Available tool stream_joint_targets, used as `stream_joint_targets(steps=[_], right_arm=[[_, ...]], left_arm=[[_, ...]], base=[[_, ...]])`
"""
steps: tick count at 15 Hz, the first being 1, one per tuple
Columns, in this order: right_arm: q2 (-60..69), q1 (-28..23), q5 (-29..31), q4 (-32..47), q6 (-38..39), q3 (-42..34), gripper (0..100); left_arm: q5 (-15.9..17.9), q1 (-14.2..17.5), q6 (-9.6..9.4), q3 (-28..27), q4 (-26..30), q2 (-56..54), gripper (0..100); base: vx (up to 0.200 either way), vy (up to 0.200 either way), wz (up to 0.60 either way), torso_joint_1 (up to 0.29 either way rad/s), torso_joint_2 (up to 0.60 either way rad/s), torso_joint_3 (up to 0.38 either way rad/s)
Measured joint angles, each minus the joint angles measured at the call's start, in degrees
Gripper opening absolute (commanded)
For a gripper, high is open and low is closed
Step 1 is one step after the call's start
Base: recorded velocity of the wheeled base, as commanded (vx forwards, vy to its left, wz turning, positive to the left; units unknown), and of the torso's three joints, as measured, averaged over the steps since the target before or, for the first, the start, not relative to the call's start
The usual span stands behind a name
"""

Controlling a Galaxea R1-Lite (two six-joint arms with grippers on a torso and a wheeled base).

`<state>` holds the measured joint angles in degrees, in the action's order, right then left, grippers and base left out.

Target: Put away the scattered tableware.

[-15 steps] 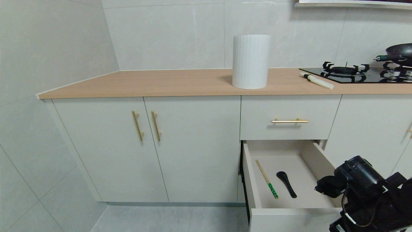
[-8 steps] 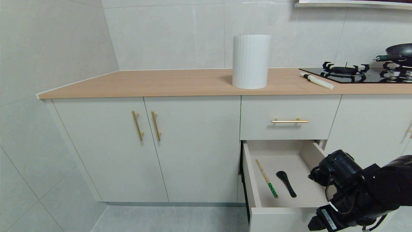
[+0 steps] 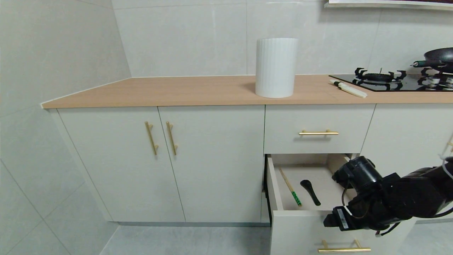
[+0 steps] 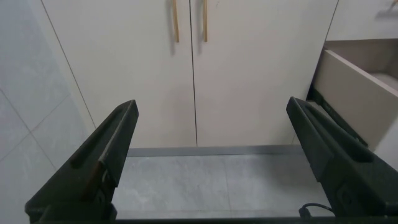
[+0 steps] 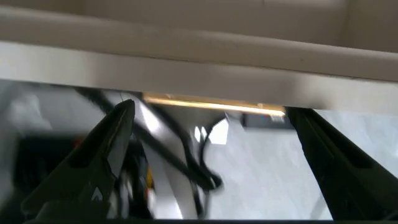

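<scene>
Closest in, the right gripper hangs at the front panel of the low drawer. Its jaws are spread wide and hold nothing, and the panel's top edge and gold bar handle sit between them. The left gripper is well above the floor facing the cabinet doors, its jaws just as wide and empty.

The drawer stands partly open. A pair of wooden chopsticks with green-patterned tips lies along its left wall on the matte, pale base. A glossy black spoon, rounded bowl towards the back, lies just beside them nearer the middle, not touching them. Those two look put away.

Higher and further back, a pale utensil, slim and smooth, lies near the front edge of the wood-grain countertop at its right end. I can't tell what kind it is. It sits beside the black glass gas hob that carries a dark pan. I'd judge it is what remains, plus shutting the drawer. A tall white ribbed canister stands mid-counter.
</scene>
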<state>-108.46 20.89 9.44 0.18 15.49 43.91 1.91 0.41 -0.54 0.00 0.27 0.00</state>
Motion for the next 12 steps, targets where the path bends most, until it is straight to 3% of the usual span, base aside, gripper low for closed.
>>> stream_joint_targets(steps=[6, 12], right_arm=[[-7.96, -3.32, 2.3, -13.42, 0.16, -0.09, 100], [-16.43, -7.45, 2.52, -34.63, 0.16, 0.63, 100]], left_arm=[[0.02, 0.0, 0.0, 0.0, -0.02, 0.0, 100], [0.0, 0.0, 0.0, 0.0, 0.0, 0.0, 100]], base=[[0.0, 0.0, 0.0, 0.0, 0.0, 0.0], [0.0, 0.0, 0.0, 0.0, 0.0, 0.0]])
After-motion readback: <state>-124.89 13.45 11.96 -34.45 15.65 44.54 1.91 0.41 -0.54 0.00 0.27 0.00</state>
